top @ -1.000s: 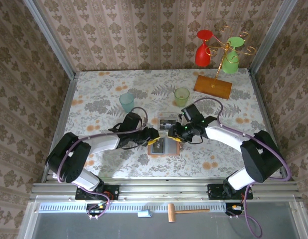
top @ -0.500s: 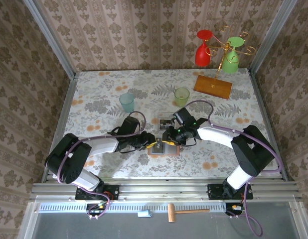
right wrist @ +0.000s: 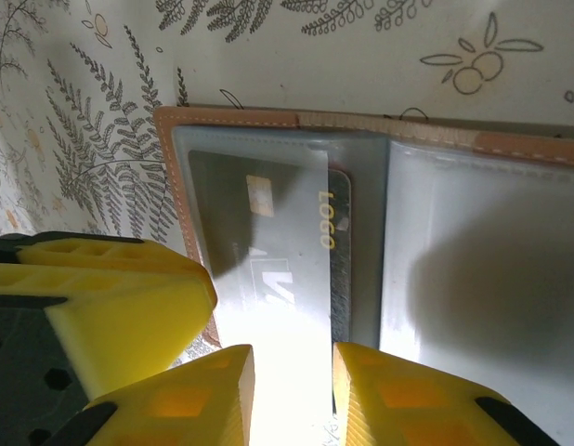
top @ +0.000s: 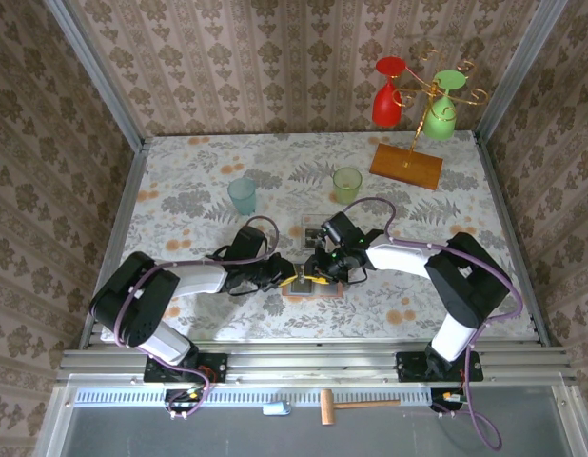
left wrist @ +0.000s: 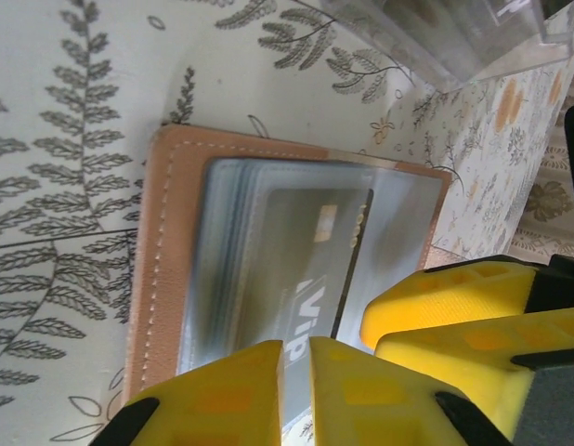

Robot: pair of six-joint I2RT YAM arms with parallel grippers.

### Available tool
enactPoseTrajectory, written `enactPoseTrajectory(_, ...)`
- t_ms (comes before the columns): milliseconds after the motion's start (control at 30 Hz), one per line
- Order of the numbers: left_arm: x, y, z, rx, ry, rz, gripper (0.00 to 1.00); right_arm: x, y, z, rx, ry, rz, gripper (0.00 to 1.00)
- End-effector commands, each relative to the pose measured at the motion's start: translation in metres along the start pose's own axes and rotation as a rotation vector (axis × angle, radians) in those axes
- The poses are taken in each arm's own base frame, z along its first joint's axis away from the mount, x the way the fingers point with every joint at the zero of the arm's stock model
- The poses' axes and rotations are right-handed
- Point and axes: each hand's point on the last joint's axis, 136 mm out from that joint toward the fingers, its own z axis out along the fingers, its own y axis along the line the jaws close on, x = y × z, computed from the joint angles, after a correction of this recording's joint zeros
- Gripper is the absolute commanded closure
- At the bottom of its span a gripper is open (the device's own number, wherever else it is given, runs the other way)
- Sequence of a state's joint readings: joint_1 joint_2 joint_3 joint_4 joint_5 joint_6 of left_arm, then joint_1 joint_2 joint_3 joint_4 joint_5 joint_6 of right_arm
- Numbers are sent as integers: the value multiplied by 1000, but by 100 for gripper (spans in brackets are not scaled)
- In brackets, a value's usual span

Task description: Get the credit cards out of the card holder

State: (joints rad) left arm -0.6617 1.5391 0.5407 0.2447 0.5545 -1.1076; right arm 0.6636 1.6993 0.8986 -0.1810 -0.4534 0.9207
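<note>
The salmon-pink card holder (top: 324, 289) lies open on the table, with both grippers meeting over it. Its left pocket holds the credit cards (left wrist: 287, 232). The top one looks grey under the clear film, with a chip and pale letters (right wrist: 268, 232), and a dark card edge (right wrist: 340, 260) shows beside it. My left gripper (top: 293, 278) (left wrist: 298, 372) has its fingers almost together, tips over the holder's near edge. My right gripper (top: 319, 274) (right wrist: 293, 381) is open, its fingers astride the top card's near end.
A clear plastic tray (top: 318, 228) (left wrist: 454, 37) sits just behind the holder. Farther back stand a teal cup (top: 243, 195) and a green cup (top: 347, 183). At the back right, an orange-based stand (top: 406, 165) carries red and green glasses.
My right gripper has moved left and down onto the holder. The left gripper's fingers have come nearly together and edged down.
</note>
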Motion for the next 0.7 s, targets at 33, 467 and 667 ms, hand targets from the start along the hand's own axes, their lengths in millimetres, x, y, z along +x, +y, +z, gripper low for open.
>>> enactPoseTrajectory(33,1,5,2,8,8,-16,87,-3,11,3,-21,2,-4,72)
enactPoseTrajectory(467,1,6,3,9,9,-22,87,-2,7,6,-11,9,1,72)
enactPoseTrajectory(667,0,5,3,14,8,-23,87,-3,9,7,-16,13,-5,75)
